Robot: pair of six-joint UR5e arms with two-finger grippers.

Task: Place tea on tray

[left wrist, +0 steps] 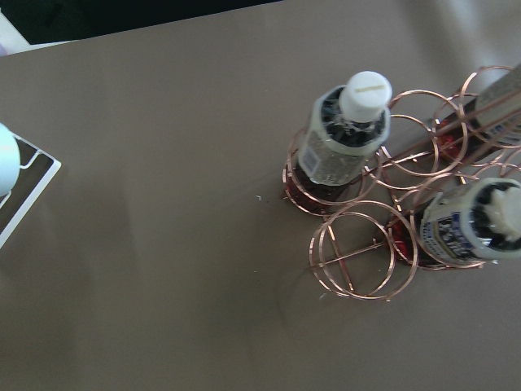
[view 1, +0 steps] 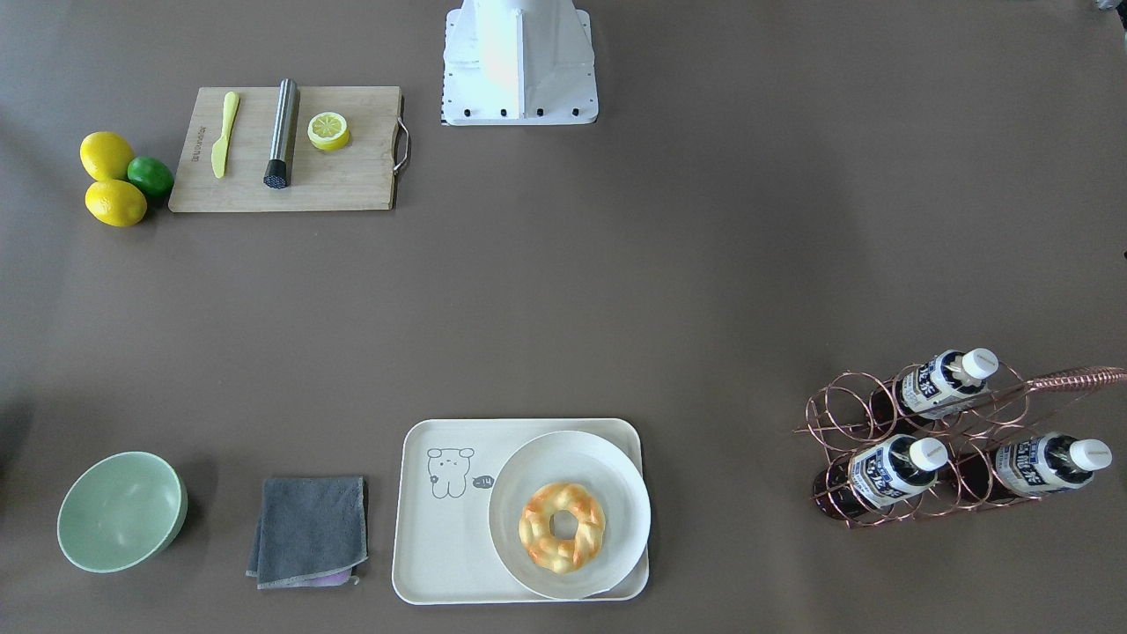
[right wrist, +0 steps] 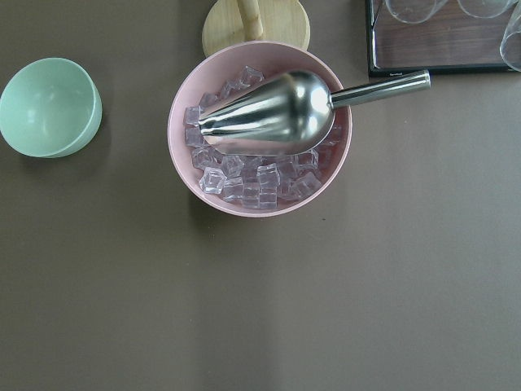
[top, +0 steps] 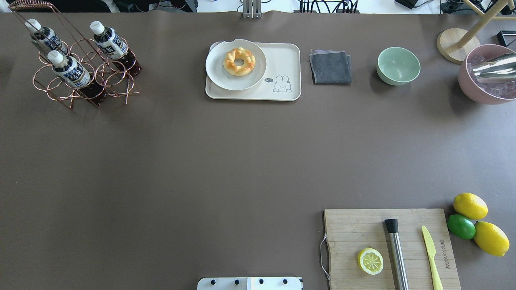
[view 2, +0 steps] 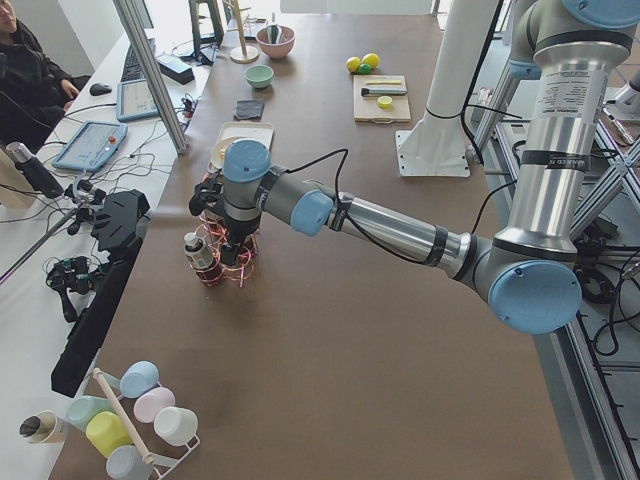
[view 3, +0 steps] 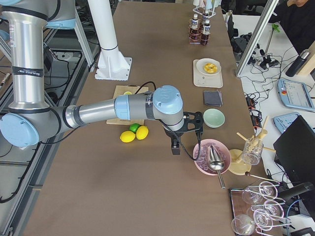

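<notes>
Overhead exterior: three tea bottles [top: 71, 71] sit in a copper wire rack [top: 108, 77] at ten o'clock, the tray [top: 287, 56] at twelve. The left gripper [view 2: 225, 225] and the right gripper [view 3: 187, 139] are open.

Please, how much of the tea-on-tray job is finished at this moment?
Done: nothing. All three small clear plastic bottles of dark tea sit in the copper wire rack; the cream rectangular tray holds only a round white plate with a doughnut. In hand: nothing; the left gripper hangs high above the table. Left: grasp, carry and place one bottle.
</notes>
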